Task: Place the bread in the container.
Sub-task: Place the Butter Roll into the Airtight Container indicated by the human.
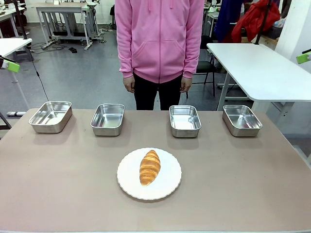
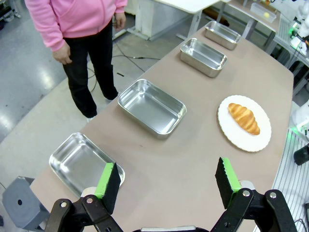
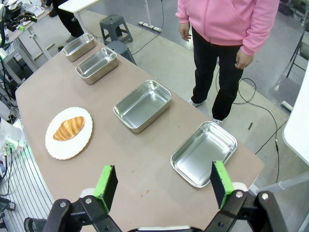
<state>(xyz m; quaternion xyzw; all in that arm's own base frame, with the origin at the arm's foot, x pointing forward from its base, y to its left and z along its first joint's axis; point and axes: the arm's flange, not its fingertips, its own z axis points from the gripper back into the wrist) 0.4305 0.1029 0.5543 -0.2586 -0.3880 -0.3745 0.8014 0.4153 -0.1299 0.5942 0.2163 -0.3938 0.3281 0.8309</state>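
The bread (image 1: 149,167) lies centred on the white plate (image 1: 127,183). Treat it as light, soft and flaky, and grip it gently across the thick middle. The left gripper (image 2: 165,170) and right gripper (image 3: 162,169) are both released and empty. Bare table (image 1: 58,189) separates the plate from each container (image 1: 185,134) in the far row of four, so lift clear of the pan's rim.

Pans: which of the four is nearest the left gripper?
The pan at the robot's left end of the row, just beyond the open left gripper; the other three pans lie farther along the row.
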